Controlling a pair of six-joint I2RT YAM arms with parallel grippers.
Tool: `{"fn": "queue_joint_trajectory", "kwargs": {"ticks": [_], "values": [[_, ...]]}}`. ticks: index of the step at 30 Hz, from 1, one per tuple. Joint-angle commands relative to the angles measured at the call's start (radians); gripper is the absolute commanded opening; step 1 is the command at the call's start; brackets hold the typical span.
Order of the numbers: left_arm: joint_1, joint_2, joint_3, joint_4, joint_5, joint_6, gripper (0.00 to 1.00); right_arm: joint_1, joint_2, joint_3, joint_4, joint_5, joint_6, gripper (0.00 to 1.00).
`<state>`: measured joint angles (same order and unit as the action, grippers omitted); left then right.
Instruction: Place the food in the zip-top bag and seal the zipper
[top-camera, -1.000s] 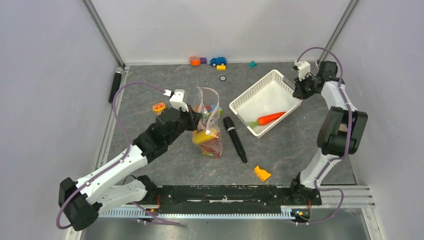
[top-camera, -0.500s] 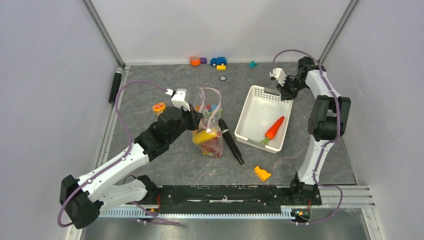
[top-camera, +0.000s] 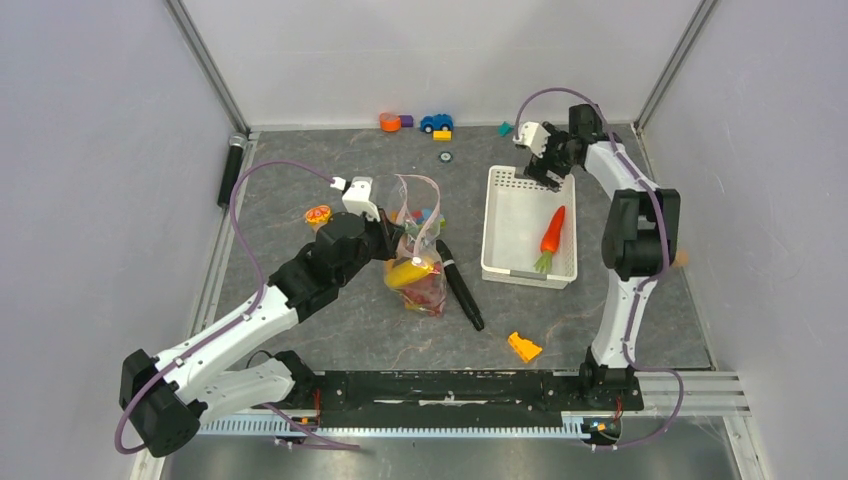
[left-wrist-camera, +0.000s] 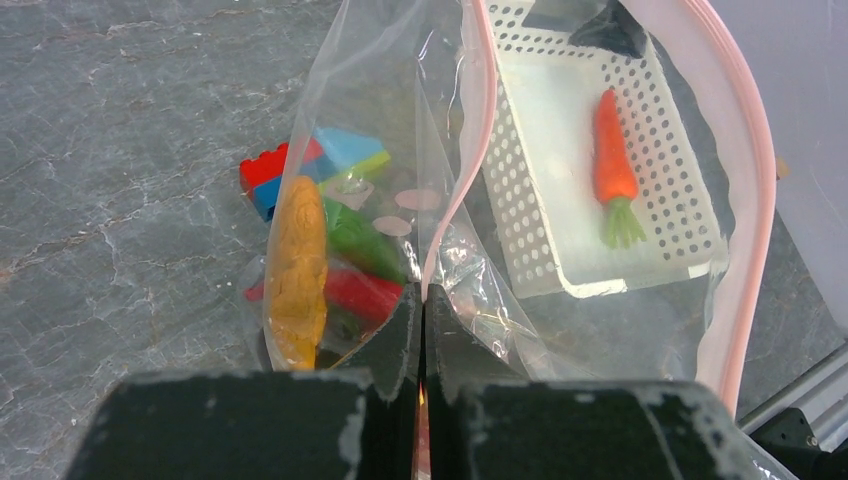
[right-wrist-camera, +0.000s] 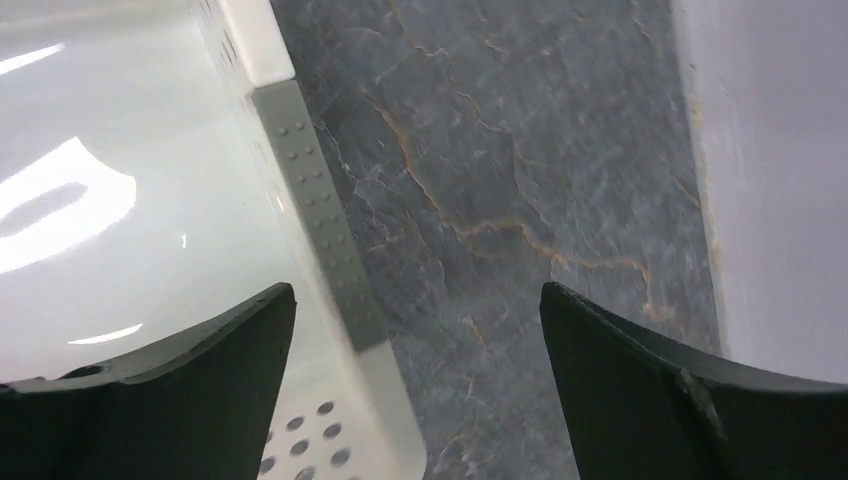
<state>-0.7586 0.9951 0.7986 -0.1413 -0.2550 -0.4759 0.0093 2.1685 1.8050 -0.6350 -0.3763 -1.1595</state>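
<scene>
**Two arms at work: bag held at left, basket at right.**
Top view: the left gripper (top-camera: 396, 240) is pinching the zip-top bag (top-camera: 422, 262), which is standing just ahead of it. The right gripper (top-camera: 546, 172) is hovering at the far rim of the white basket (top-camera: 515, 205), with the carrot (top-camera: 551, 232) lying inside, nearer the arm's base. Left wrist: the closed jaws are clamping the bag's wall beside the zipper (left-wrist-camera: 472, 150), and yellow, green and red food (left-wrist-camera: 300, 260) is sitting inside. Right wrist: the jaws are standing wide, with the basket's rim between them.
</scene>
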Motion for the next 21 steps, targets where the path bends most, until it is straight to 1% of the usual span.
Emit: {"fn": "queue_joint_trajectory", "kwargs": {"ticks": [1, 2, 4, 6, 7, 11, 13, 16, 17, 21], "values": [[0.005, -0.001, 0.039, -0.009, -0.017, 0.012, 0.02, -0.015, -0.276, -0.186, 0.426, -0.011, 0.448, 0.98], [0.005, -0.002, 0.038, -0.008, -0.017, 0.011, 0.02, -0.014, -0.328, -0.252, 0.511, 0.021, 0.545, 0.98], [0.006, -0.012, 0.03, -0.008, -0.019, 0.008, 0.02, -0.015, -0.442, -0.358, 0.601, 0.06, 0.723, 0.98], [0.005, -0.03, 0.018, -0.001, -0.025, 0.002, 0.02, -0.015, -0.53, -0.441, 0.593, 0.092, 0.851, 0.98], [0.005, -0.037, 0.011, 0.004, -0.026, 0.0, 0.02, -0.002, -0.574, -0.481, 0.567, 0.114, 0.883, 0.98], [0.005, -0.065, -0.008, 0.016, -0.02, -0.005, 0.02, 0.083, -0.801, -0.813, 0.628, 0.306, 1.07, 0.98], [0.006, -0.075, -0.016, 0.016, -0.014, -0.005, 0.02, 0.137, -0.876, -0.935, 0.629, 0.411, 1.145, 0.98], [0.007, -0.086, -0.029, 0.027, -0.011, -0.005, 0.02, 0.226, -0.949, -1.06, 0.616, 0.543, 1.243, 0.98], [0.007, -0.087, -0.028, 0.023, -0.01, -0.004, 0.02, 0.25, -0.961, -1.085, 0.622, 0.565, 1.259, 0.98], [0.007, -0.093, -0.03, 0.013, -0.012, -0.016, 0.02, 0.321, -0.938, -1.107, 0.578, 0.665, 1.288, 0.98]]}}
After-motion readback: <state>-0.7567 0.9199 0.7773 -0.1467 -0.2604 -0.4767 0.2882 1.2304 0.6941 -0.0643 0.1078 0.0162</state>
